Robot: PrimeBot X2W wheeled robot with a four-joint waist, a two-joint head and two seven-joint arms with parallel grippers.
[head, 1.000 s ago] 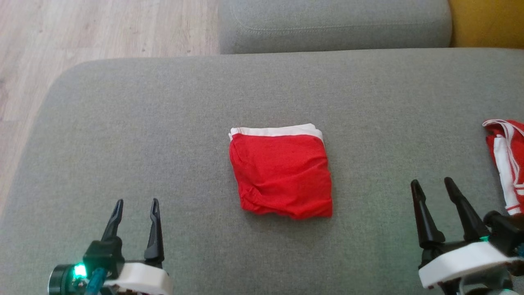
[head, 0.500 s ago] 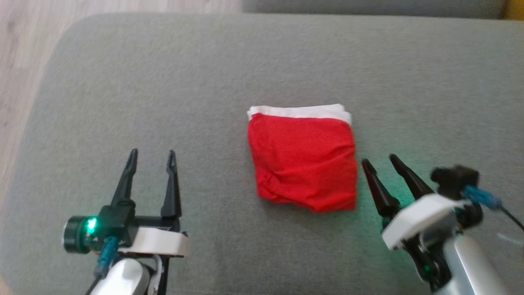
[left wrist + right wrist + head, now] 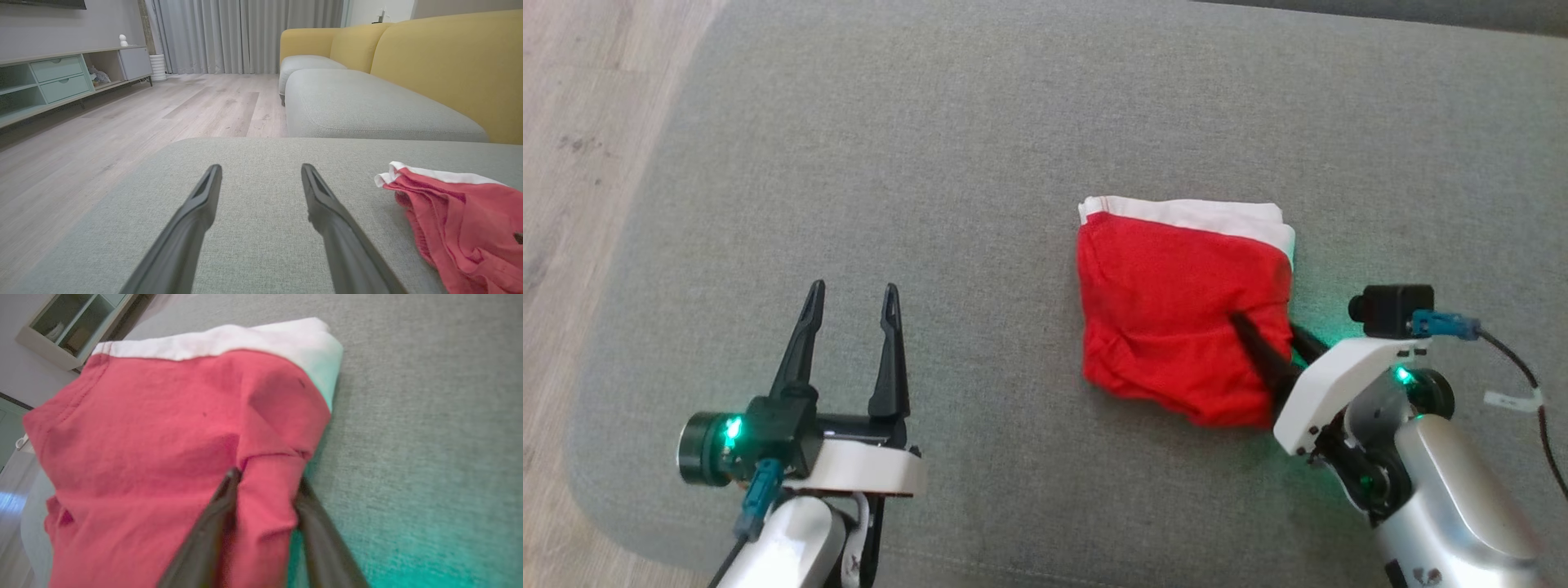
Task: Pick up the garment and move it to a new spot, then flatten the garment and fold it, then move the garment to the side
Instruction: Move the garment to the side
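The garment [image 3: 1176, 310], red with a white band along its far edge, lies folded in a rough square on the grey cushion [image 3: 980, 163]. My right gripper [image 3: 1264, 323] is at its right edge, one finger on top of the red cloth and the other along the side. In the right wrist view the garment [image 3: 143, 437] is close up, and the right gripper [image 3: 267, 477] has a raised ridge of red fabric between its fingers, which are still apart. My left gripper [image 3: 854, 287] stands open and empty over bare cushion, well left of the garment [image 3: 461, 220]. The left gripper [image 3: 260, 167] points along the cushion.
The cushion's rounded left edge drops to a pale wooden floor [image 3: 572, 122]. In the left wrist view another grey seat [image 3: 367, 106] and a yellow backrest [image 3: 449, 69] lie beyond, with a low cabinet [image 3: 57, 77] across the floor.
The head camera has shifted. My right gripper has moved left to the garment's right edge, its fingers now around a ridge of cloth and slightly narrower. The left gripper stays open.
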